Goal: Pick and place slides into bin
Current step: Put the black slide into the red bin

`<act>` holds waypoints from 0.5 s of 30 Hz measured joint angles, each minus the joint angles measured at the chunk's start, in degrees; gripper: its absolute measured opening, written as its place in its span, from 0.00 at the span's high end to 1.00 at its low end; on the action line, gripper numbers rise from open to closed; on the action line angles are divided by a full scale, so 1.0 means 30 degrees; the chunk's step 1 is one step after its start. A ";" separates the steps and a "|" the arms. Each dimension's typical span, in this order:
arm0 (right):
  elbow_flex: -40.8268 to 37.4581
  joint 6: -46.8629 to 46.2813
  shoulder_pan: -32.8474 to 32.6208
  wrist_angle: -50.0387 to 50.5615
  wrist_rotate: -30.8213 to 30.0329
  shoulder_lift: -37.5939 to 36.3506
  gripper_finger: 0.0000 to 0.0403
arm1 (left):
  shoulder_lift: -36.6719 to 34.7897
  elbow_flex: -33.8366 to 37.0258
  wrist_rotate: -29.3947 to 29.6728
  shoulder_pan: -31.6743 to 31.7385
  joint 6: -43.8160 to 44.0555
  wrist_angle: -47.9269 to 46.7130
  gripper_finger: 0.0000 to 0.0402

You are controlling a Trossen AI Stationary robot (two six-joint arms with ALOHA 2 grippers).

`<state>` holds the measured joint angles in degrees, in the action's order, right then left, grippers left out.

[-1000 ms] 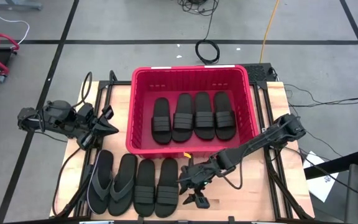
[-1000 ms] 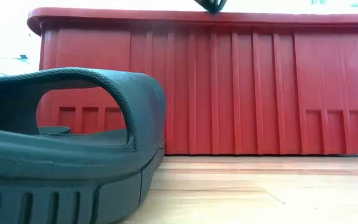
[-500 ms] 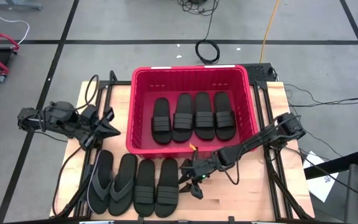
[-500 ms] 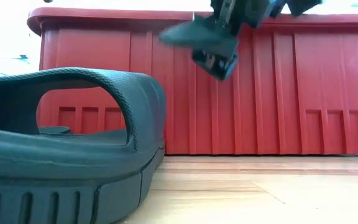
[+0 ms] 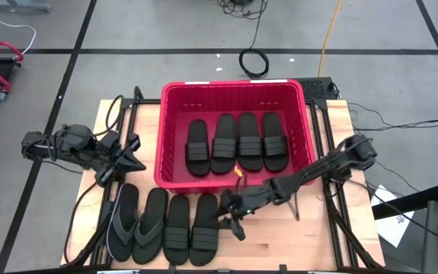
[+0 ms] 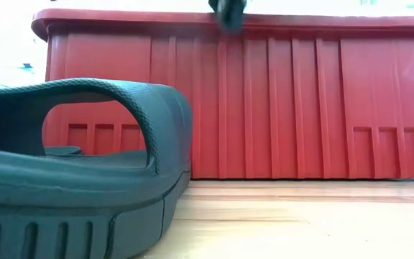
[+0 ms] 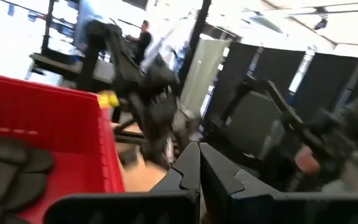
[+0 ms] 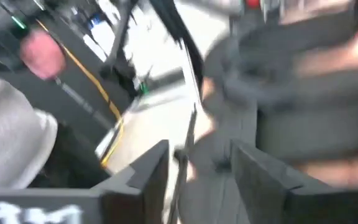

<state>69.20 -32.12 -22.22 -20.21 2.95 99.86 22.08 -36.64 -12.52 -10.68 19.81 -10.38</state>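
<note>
We saw four slides (image 5: 236, 142) lying inside the red bin (image 5: 171, 137). Our right jaws (image 5: 233, 226) stood apart, empty; left jaws (image 5: 133, 155) clenched, empty.

No text, label, brand, number or sign can be read in any of the views. A few pale marks are seen on the right wrist camera's own housing at the frame edge, but they are too blurred to be made out as letters.
</note>
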 joint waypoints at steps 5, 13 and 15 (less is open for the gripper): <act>0.0841 0.3162 0.0000 0.1457 -0.2700 -0.3246 0.87 | 0.1074 -0.0029 -0.1340 -0.0041 0.0726 0.0097 0.99; 0.0848 0.5642 0.0000 0.7293 -0.6059 -0.8978 0.98 | 0.6801 -0.2700 -0.1783 -0.2638 -0.0734 -0.0107 1.00; 0.0848 0.6007 0.0000 0.8753 -0.6511 -1.0053 1.00 | 0.8358 -0.4096 -0.1121 -0.3524 -0.1270 -0.0332 1.00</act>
<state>71.75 -14.10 -22.22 6.04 -16.58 69.70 47.16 -48.93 -15.88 -21.25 16.00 -11.38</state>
